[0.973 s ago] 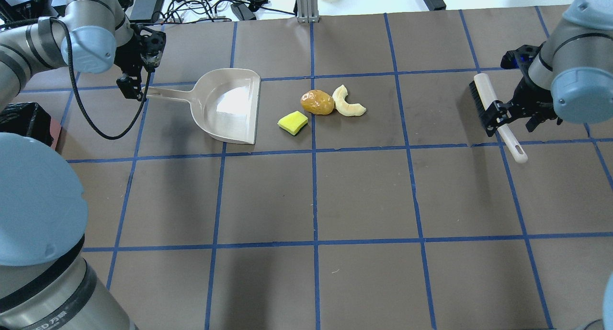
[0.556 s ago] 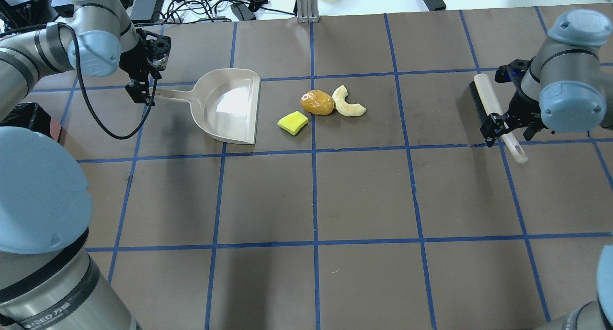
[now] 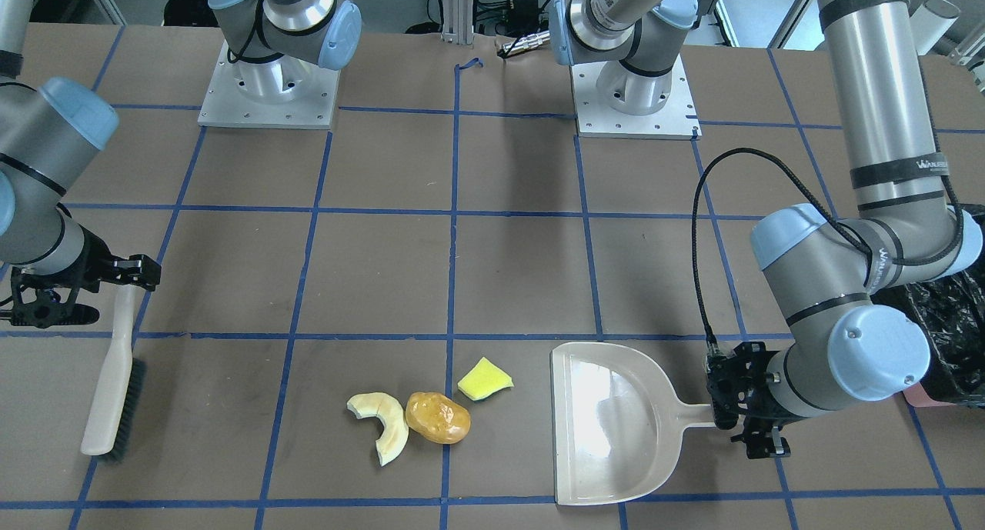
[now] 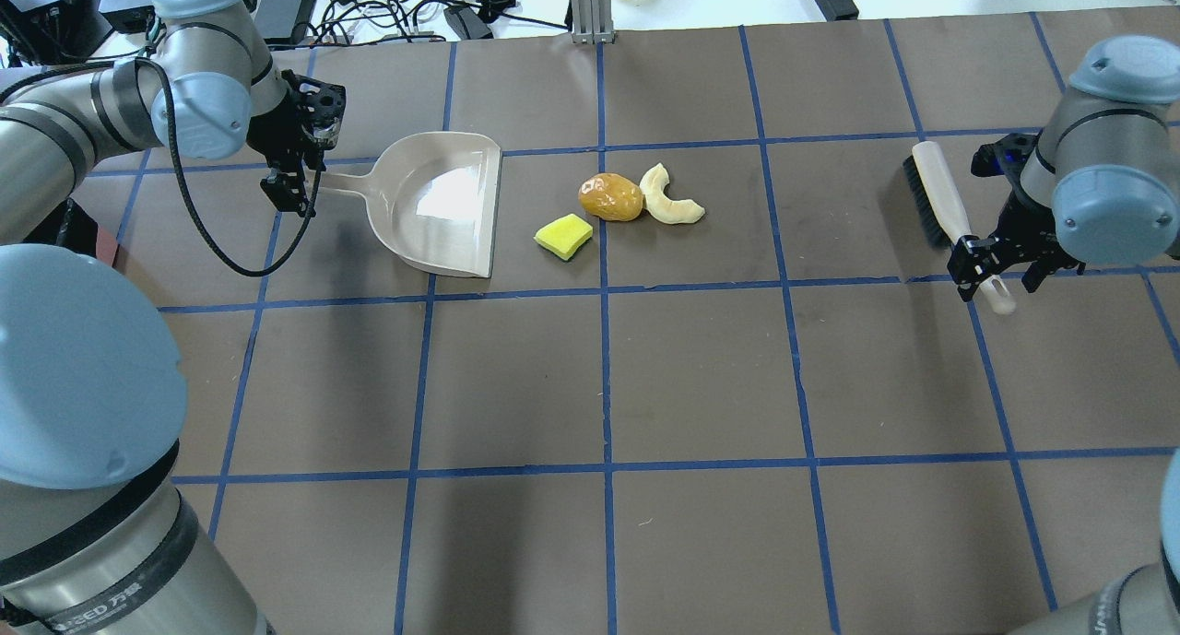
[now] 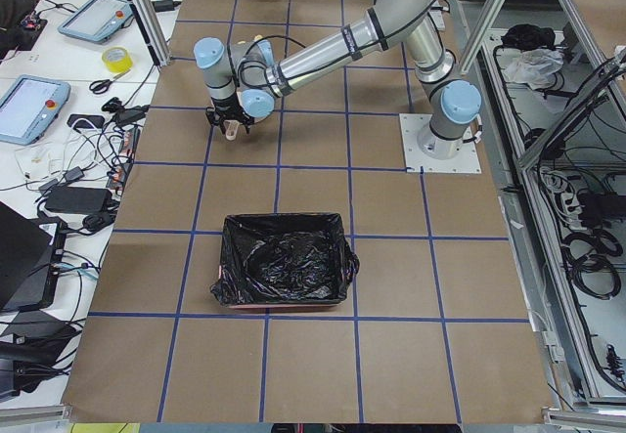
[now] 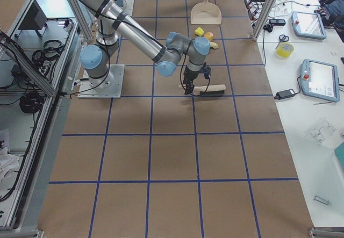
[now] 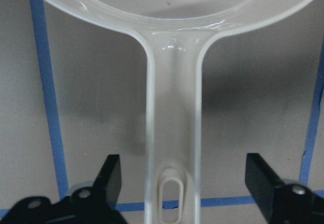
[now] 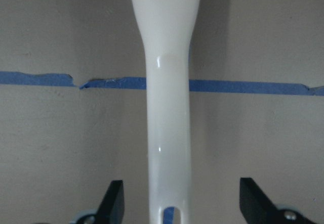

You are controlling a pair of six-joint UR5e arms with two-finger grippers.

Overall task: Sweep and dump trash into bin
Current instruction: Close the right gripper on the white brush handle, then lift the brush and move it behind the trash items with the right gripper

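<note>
On the table's point(image 4: 701, 386) far half, the left claw point(image 4: 291, 193) straddles the dustpan handle point(image 7: 174, 107) wide open, the right claw point(image 4: 997, 280) likewise over the brush handle point(image 8: 169, 107), both poised to grip, trash point(image 4: 610, 197) lying between them, bin point(image 5: 284, 222) off left.

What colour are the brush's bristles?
Black, along the cream brush; clearest in the front-facing view.
</note>
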